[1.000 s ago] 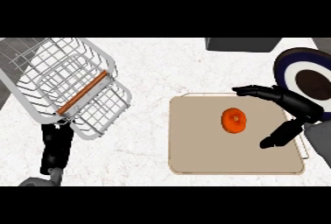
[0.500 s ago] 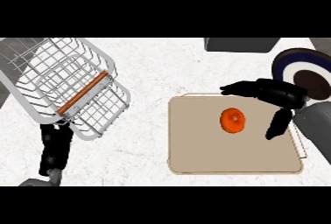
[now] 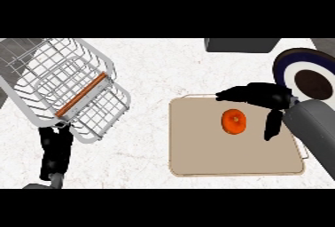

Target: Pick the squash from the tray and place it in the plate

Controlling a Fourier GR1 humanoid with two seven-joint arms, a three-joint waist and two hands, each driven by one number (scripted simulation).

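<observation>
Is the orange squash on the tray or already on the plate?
On the tray. The squash lies on its tan surface; the right hand is open beside it, not curled round it.

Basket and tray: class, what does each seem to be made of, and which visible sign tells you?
Basket: probably metal wire, pale grey; thin rods form an open grid. Tray: matte beige, flat with a thin raised rim; wood or plastic, the look leaves it open.

Bright, flat, even light lies over the pale counter (image 3: 157, 75) and the tan tray (image 3: 216, 155) alike
</observation>
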